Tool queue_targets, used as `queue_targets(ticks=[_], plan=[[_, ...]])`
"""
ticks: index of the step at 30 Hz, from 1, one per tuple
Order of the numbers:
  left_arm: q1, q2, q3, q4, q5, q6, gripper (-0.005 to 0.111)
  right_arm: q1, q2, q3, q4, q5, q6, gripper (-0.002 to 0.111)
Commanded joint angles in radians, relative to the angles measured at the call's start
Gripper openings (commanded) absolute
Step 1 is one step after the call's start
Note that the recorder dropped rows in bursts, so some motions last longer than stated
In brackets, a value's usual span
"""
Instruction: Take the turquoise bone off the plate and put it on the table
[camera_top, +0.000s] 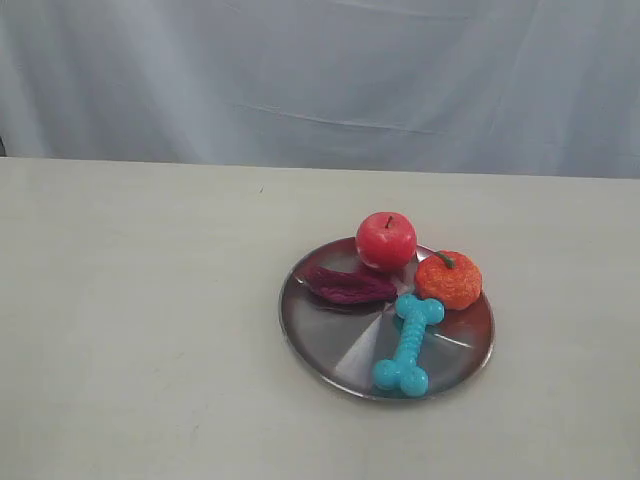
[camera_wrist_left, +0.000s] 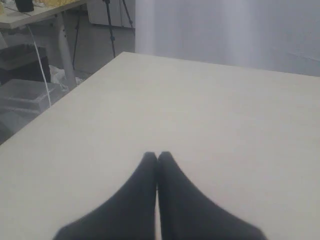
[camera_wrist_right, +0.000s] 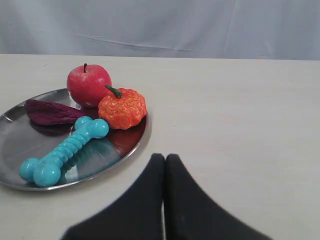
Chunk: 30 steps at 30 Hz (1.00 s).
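Right wrist view: turquoise bone (camera_wrist_right: 64, 152) on plate (camera_wrist_right: 20, 140), apart from pressed-together right gripper (camera_wrist_right: 165, 157)

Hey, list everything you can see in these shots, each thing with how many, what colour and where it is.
plate: one, shiny silver, on the table, right of centre in the exterior view
turquoise bone: one, turquoise, lying on the plate's near side
apple: one, red, at the plate's far edge
pumpkin: one, orange with a green stem, on the plate beside the apple
purple piece: one, dark purple, lying on the plate left of the bone
table: one, cream-beige, under everything
curtain: one, pale blue-grey, behind the table
left gripper: one, black, closed, over bare table
right gripper: one, black, closed, beside the plate
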Motion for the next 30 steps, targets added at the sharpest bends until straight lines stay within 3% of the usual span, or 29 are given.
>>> queue_targets(ticks=[1,10,20,24,25,26,28,30], plan=[[0.002,-0.001,0.003,-0.001,-0.005,-0.004,0.000,0.002,-0.005,0.003,-0.004,-0.004,0.000,0.000],[0.002,-0.001,0.003,-0.001,-0.005,-0.004,0.000,0.002,-0.005,0.003,-0.035,-0.029,-0.015,0.000],[0.002,-0.001,0.003,-0.001,-0.005,-0.004,0.000,0.002,-0.005,0.003,-0.081,-0.688,-0.016,0.000],[0.002,-0.001,0.003,-0.001,-0.005,-0.004,0.000,0.002,-0.005,0.003,-0.079,-0.843,-0.001,0.000],[0.002,-0.001,0.003,-0.001,-0.005,-0.004,0.000,0.002,-0.005,0.003,-0.079,-0.886,0.021,0.000],[0.002,-0.001,0.003,-0.001,-0.005,-0.004,0.000,0.002,-0.005,0.003,-0.079,-0.989,0.164,0.000],[0.002,-0.001,0.003,-0.001,-0.005,-0.004,0.000,0.002,-0.005,0.003,-0.052,-1.016,0.526,0.000],[0.002,-0.001,0.003,-0.001,-0.005,-0.004,0.000,0.002,-0.005,-0.045,-0.030,-0.836,0.595,0.000]])
